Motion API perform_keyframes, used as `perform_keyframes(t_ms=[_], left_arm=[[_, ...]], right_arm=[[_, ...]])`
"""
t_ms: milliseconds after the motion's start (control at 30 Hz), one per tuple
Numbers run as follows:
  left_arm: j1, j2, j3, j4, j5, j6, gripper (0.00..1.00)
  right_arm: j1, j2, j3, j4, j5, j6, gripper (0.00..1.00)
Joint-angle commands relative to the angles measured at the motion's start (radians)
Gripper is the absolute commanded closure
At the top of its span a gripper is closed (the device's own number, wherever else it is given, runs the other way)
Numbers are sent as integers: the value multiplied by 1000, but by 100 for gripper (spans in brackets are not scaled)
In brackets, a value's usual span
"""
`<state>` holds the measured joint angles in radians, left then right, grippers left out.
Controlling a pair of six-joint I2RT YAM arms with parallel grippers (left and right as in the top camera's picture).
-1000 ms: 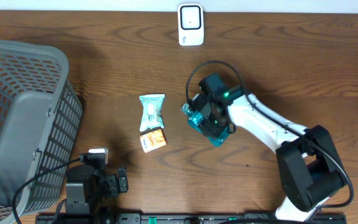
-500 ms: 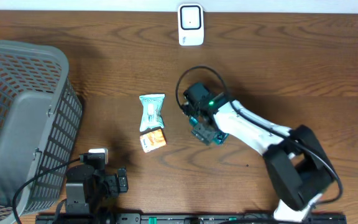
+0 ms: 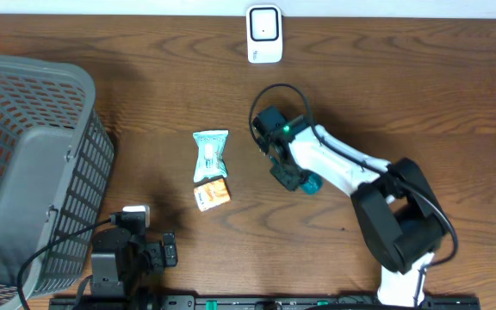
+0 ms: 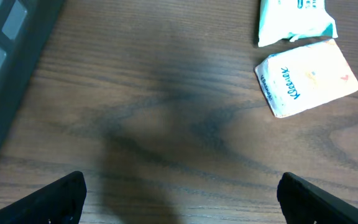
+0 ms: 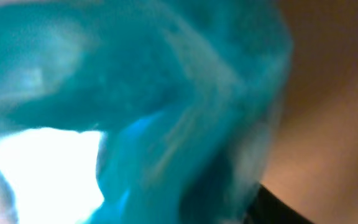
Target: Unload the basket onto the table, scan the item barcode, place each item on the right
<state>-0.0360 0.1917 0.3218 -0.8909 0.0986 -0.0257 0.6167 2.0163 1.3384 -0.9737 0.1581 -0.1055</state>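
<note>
Packet (image 3: 312, 183) in teal peeks from under right gripper (image 3: 288, 175)

The overhead camera looks straight down from high up on the whole bench (image 3: 145, 77). The left wrist camera hangs low and close, facing wood just beside the tissue pack (image 4: 306, 86), which both views share. The right wrist camera, right of the tissue pack, sits against a teal packet (image 5: 166, 93), all blur.
</note>
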Motion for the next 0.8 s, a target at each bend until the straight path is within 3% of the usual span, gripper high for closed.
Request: perform_keyframes(t_ms=[0, 200, 533, 767], left_arm=[[2, -3, 7, -2, -3, -2, 2], [2, -3, 7, -2, -3, -2, 2], [2, -3, 7, -2, -3, -2, 2], [2, -3, 7, -2, -3, -2, 2]], right_arm=[[-16, 27, 101, -77, -171, -24, 55], [-66, 28, 141, -77, -233, -68, 54], [-169, 28, 141, -39, -547, -192, 52], [-222, 28, 140, -24, -550, -191, 50]])
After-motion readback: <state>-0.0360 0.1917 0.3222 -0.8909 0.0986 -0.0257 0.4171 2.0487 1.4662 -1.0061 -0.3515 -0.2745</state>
